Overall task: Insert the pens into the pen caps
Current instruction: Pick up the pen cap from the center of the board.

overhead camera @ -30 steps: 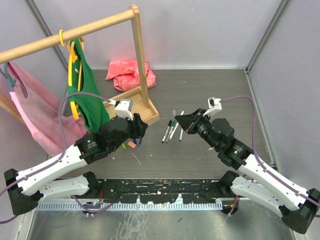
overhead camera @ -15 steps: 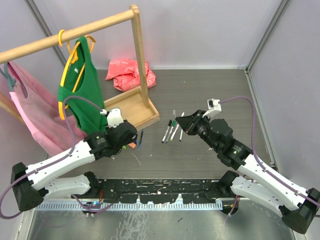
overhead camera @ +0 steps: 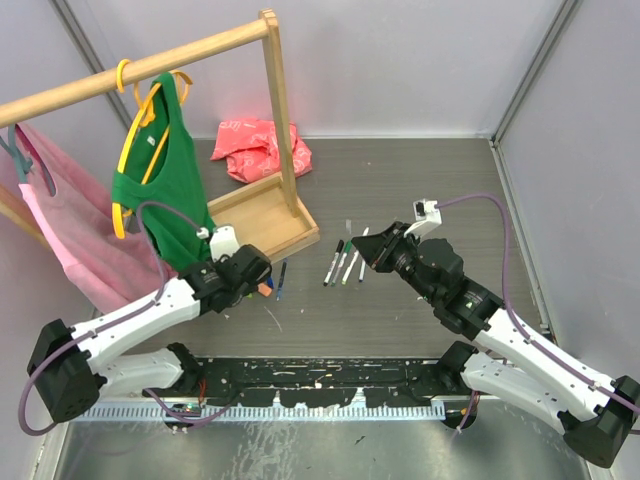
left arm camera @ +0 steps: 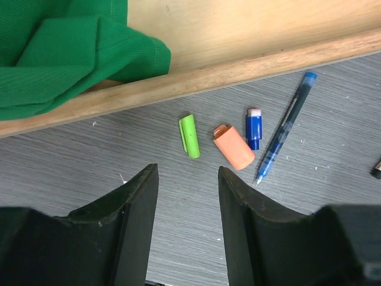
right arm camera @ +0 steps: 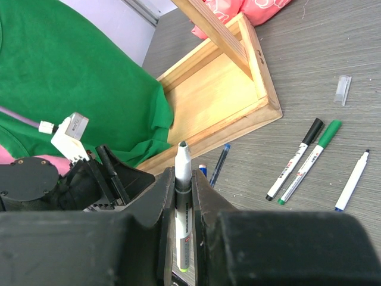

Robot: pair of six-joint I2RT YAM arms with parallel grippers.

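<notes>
Left pincer apart; right pincer clamped on a black-tipped pen.
Beyond my parted jaws the green cap and orange cap lay apart, left of the surface's middle; light, stiff, slick tubes, I judged, best pinched across the middle.

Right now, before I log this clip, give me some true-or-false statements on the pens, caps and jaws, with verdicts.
1. The right arm's jaws clamp a pen. True.
2. The left arm's jaws grip the green cap. False: they stand open, and the cap lies untouched on the table ahead of them.
3. The orange cap lies between the green cap and the blue cap. True.
4. The green garment lies flat on the table. False: it hangs on a yellow hanger from the wooden rail.
</notes>
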